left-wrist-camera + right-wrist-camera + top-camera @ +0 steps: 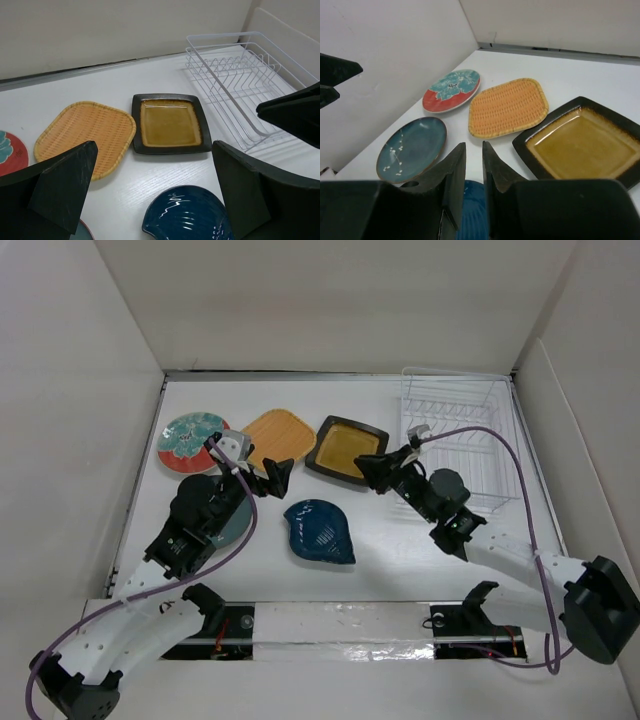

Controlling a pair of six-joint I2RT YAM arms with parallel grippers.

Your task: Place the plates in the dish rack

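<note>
Five plates lie flat on the white table. They are a red-rimmed teal floral one [192, 440], an orange rounded-square one [278, 436], a black-rimmed mustard square one [346, 448], a dark blue leaf-shaped one [320, 531] and a round grey-teal one [236, 524] partly under my left arm. The white wire dish rack [460, 435] stands empty at the back right. My left gripper [275, 478] is open and empty above the table between the orange [85, 135] and blue [185, 215] plates. My right gripper [365, 470] is shut and empty, hovering by the mustard plate's near right corner [580, 142].
White walls close in the table on the left, back and right. The rack [240, 85] sits against the right wall. The right arm's purple cable loops over the rack's near end [500, 445]. The two grippers face each other across the mustard plate.
</note>
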